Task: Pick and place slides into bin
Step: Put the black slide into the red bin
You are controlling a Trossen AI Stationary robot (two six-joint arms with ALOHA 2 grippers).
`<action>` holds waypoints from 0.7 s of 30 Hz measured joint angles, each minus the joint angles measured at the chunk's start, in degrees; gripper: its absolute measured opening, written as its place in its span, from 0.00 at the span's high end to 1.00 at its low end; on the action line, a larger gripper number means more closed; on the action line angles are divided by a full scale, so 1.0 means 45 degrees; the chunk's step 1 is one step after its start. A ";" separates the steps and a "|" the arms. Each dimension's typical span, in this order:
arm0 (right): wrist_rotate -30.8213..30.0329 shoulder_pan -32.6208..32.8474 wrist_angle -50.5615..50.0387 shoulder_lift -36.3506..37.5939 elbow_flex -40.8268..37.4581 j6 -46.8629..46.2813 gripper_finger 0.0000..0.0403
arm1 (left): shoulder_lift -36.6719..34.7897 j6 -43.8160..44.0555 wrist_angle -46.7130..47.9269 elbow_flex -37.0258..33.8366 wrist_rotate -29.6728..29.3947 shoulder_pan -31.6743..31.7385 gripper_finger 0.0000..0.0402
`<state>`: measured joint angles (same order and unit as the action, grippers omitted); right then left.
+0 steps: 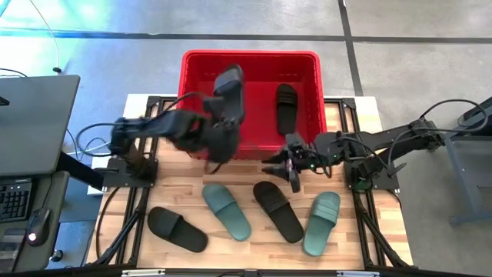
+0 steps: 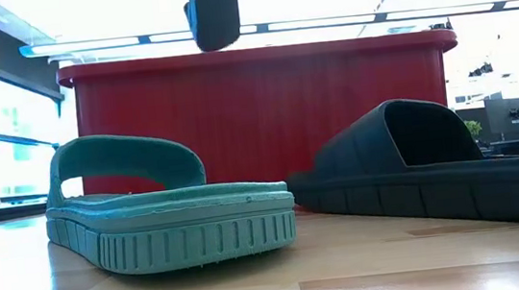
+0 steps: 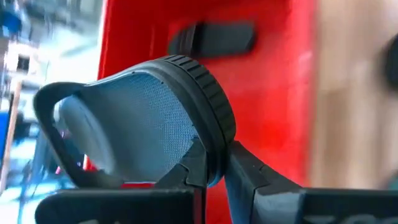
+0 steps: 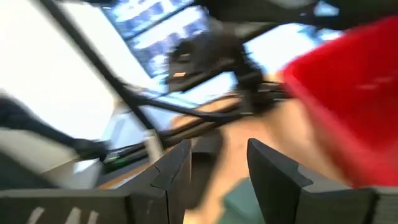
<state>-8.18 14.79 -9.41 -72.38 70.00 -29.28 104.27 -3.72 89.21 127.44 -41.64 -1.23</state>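
Currently left hand (image 1: 219, 127) grasps a black slide (image 1: 229, 96) lifted over the bin (image 1: 250, 58), one slide (image 1: 286, 106) already inside. Best carry it clear past the near rim, then let go low. Right hand (image 1: 294, 163) released, empty, over the bench (image 1: 254, 250).

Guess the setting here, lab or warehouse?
Probably a robotics lab or workshop: a wooden butcher-block tabletop on a black metal frame, a bare concrete floor with dark seams, a keyboard on a side desk, and long ceiling light strips.
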 joint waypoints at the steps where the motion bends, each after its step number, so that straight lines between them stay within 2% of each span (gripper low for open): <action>1: 0.0283 0.0108 0.0052 0.0005 0.0000 -0.0239 0.65 | 0.0169 -0.0370 -0.0345 -0.0280 0.0373 0.0548 0.96; 6: 0.0771 0.0825 -0.0717 0.0005 0.0000 -0.2019 0.65 | 0.1228 -0.2746 -0.3744 -0.1951 0.3601 0.2796 0.96; 9: 0.0441 0.1463 -0.1579 0.0005 0.0000 -0.3126 0.65 | 0.1857 -0.3527 -0.5975 -0.2519 0.5189 0.3578 0.96; 11: -0.0068 0.1920 -0.2131 0.0005 0.0000 -0.3539 0.65 | 0.2341 -0.3922 -0.6678 -0.2582 0.6056 0.4025 0.96; 17: -0.1838 0.2841 -0.2797 0.0005 0.0000 -0.3827 0.65 | 0.3375 -0.5136 -0.8250 -0.2565 0.6300 0.4711 0.96; 21: -0.2488 0.2937 -0.2824 0.0005 0.0000 -0.3813 0.65 | 0.3735 -0.5196 -0.8410 -0.2565 0.7246 0.5301 0.96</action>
<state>-19.37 28.01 -22.12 -72.36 70.00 -46.44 121.08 -27.11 51.36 115.90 -9.03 22.62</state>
